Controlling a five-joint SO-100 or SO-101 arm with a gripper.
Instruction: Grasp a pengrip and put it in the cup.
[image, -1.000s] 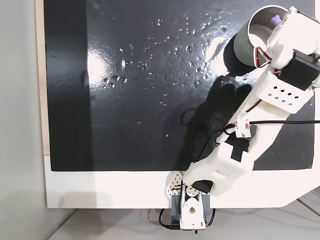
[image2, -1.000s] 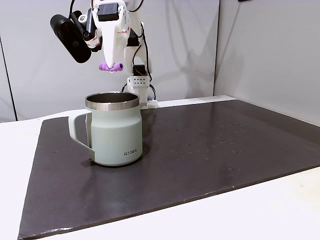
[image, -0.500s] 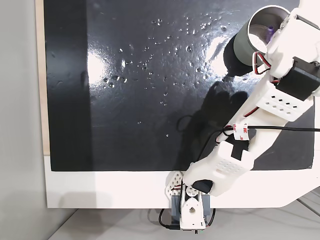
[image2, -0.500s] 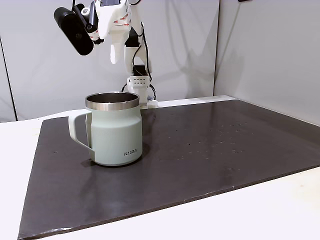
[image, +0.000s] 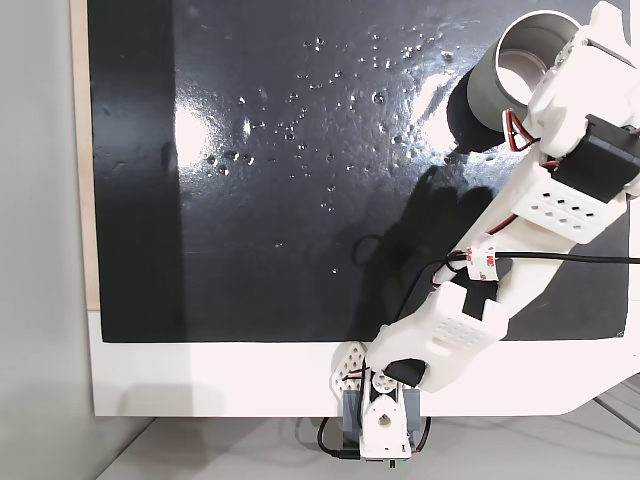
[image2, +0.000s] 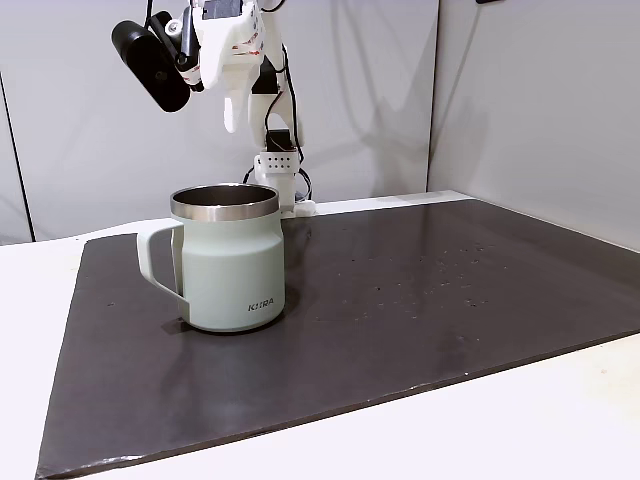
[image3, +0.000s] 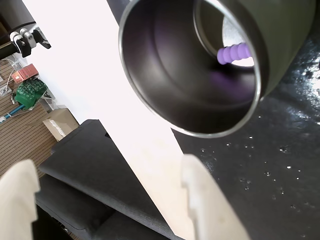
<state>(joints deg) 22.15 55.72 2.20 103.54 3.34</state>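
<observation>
The pengrip (image3: 233, 53) lies on the bottom of the cup (image3: 190, 70), a short ribbed light-purple cylinder that looks soft, its rounded rings catching the light; in the wrist view its long axis runs roughly left to right across the floor of the cup, and a faint purple tint of it shows on the steel just below. The cup's inside is smooth shiny metal with a thin bright rim; outside it is matt pale grey-green (image2: 233, 272), slightly barrel-shaped, with a large pale grey-green loop handle (image2: 158, 263) on its left in a fixed view and small dark lettering low on its wall. It stands upright on a dark glossy mat (image2: 420, 300), speckled with tiny bright flecks, which lies on the white worktop (image2: 500, 430). The gripper (image3: 107, 197) hangs above and apart from the cup, its two white plastic fingers (image3: 207, 200) spread wide with nothing between them; in a fixed view it sits high over the cup (image2: 231, 105), with a black cylindrical camera (image2: 150, 66) beside it. Seen from above, the white arm (image: 520, 220) reaches from its base (image: 380, 425) at the worktop's near edge to the cup (image: 490, 90) at the mat's far right corner.
</observation>
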